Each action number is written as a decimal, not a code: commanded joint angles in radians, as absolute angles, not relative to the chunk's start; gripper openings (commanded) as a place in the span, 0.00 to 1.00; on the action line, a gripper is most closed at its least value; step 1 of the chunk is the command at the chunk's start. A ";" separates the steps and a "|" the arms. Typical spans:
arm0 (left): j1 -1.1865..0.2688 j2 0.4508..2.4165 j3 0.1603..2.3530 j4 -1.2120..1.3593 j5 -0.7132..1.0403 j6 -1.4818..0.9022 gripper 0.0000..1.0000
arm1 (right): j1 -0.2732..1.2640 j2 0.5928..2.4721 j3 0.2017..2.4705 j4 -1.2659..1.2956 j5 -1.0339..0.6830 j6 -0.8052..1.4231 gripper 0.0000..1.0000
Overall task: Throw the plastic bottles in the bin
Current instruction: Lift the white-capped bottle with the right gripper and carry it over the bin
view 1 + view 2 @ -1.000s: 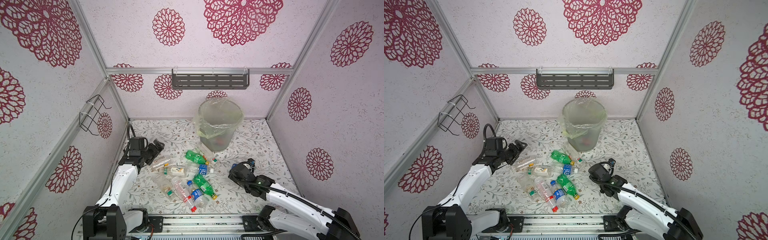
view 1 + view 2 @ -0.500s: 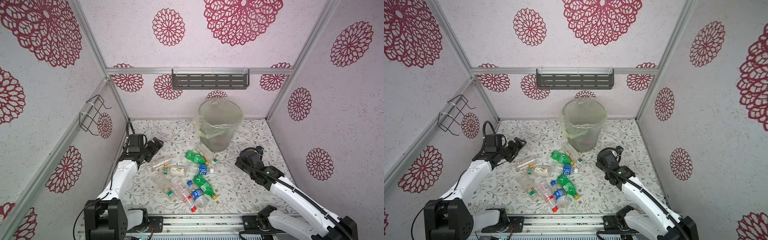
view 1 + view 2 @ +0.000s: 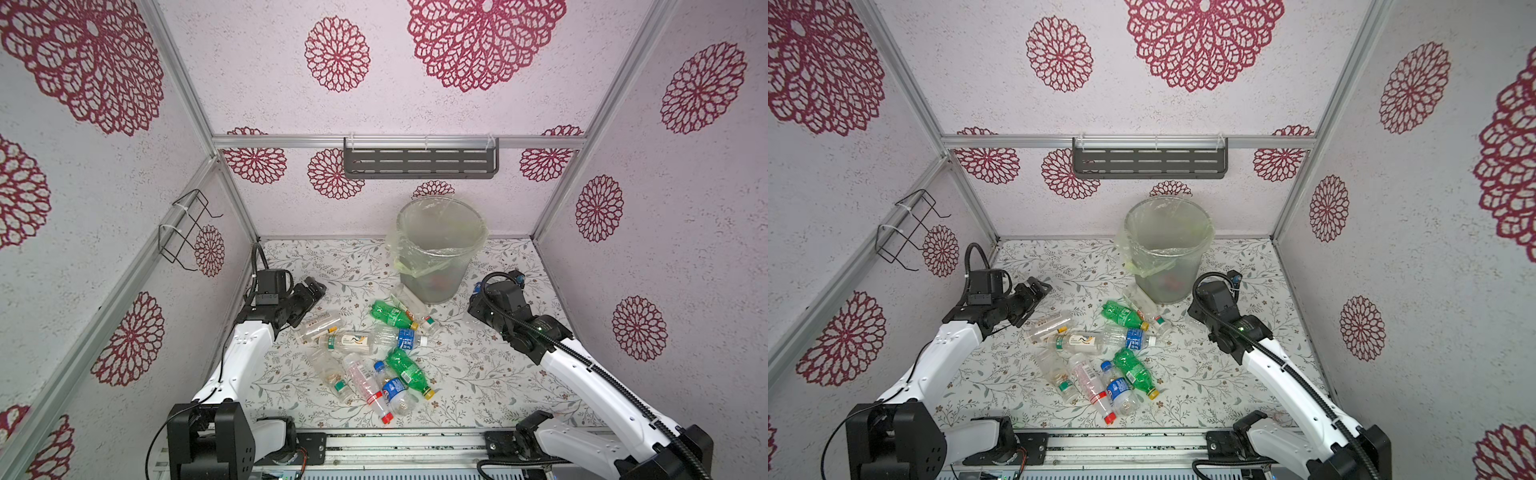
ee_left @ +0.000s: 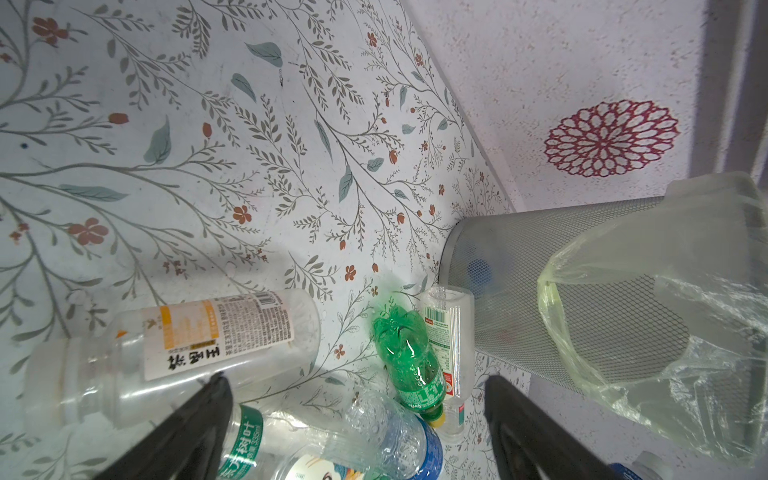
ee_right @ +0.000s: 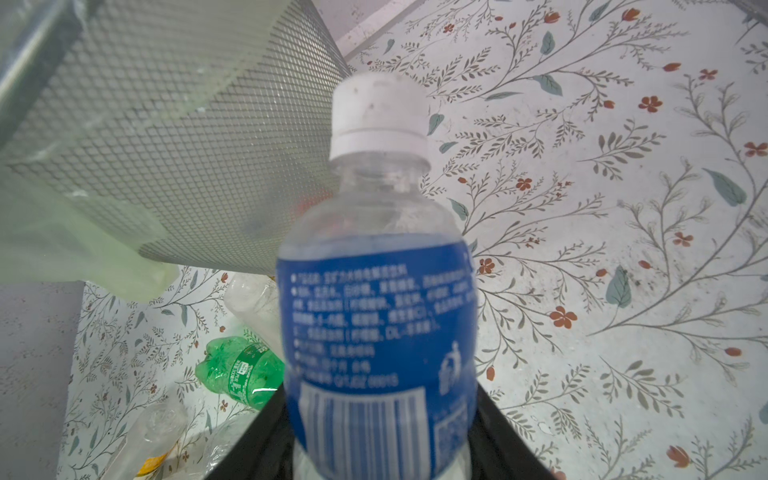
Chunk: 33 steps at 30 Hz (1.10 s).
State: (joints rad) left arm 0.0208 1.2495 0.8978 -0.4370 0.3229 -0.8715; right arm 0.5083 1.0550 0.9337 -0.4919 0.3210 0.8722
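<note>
Our right gripper (image 5: 380, 440) is clamped on a clear blue-labelled bottle (image 5: 376, 316), with the jaws on its lower body. The bottle's long axis runs straight out from between the jaws, and its white cap (image 5: 380, 112) points away from the wrist. The bin (image 5: 187, 145) stands just beside this gripper, on the side toward our other arm. Its mesh wall is close to the cap, though we cannot tell whether they touch.

What matters for the next move is height. We judge the rim to be above the gripper, because the wrist view shows the wall and the hanging liner bag (image 5: 83, 249) but not the opening. The bottle has to go up, then sideways over the rim, before we let go. This arm is much the nearer to the bin.

Our left gripper (image 3: 312, 289) is empty, with its jaws wide apart above the bench (image 3: 478, 374). An orange-labelled bottle (image 4: 199, 345) lies on its side just ahead of one finger. Its long axis runs roughly along the line from finger to finger, so we judge the jaws do not straddle it as they stand.

The other plastic bottles (image 3: 374, 353) lie scattered on the bench beyond that gripper, between the two arms. One green bottle (image 4: 409, 357) is close to the foot of the bin.
</note>
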 commanded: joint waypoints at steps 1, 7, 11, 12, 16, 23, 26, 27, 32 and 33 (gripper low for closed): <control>0.032 1.223 0.932 -0.459 0.309 -0.869 0.97 | 0.488 1.058 0.980 -0.476 0.297 0.818 0.56; 0.032 1.215 0.925 -0.467 0.299 -0.893 0.97 | 0.464 1.079 1.059 -0.465 0.247 0.769 0.56; 0.028 1.202 0.908 -0.463 0.309 -0.929 0.97 | 0.456 1.109 1.119 -0.471 0.206 0.734 0.56; 0.028 1.196 0.897 -0.446 0.314 -0.939 0.97 | 0.455 1.117 1.139 -0.475 0.199 0.725 0.56; 0.028 1.185 0.884 -0.442 0.301 -0.955 0.97 | 0.450 1.142 1.213 -0.483 0.182 0.696 0.56; 0.028 1.182 0.882 -0.445 0.305 -0.963 0.97 | 0.449 1.128 1.278 -0.457 0.169 0.673 0.56; 0.028 1.181 0.881 -0.451 0.301 -0.960 0.97 | 0.448 1.074 1.227 -0.420 0.169 0.683 0.56; 0.028 1.179 0.877 -0.450 0.301 -0.958 0.97 | 0.449 1.050 1.200 -0.401 0.169 0.685 0.56; 0.028 1.183 0.873 -0.443 0.300 -0.954 0.97 | 0.449 0.922 1.062 -0.303 0.153 0.682 0.56; 0.028 1.187 0.874 -0.443 0.301 -0.954 0.97 | 0.449 0.896 1.032 -0.287 0.152 0.691 0.56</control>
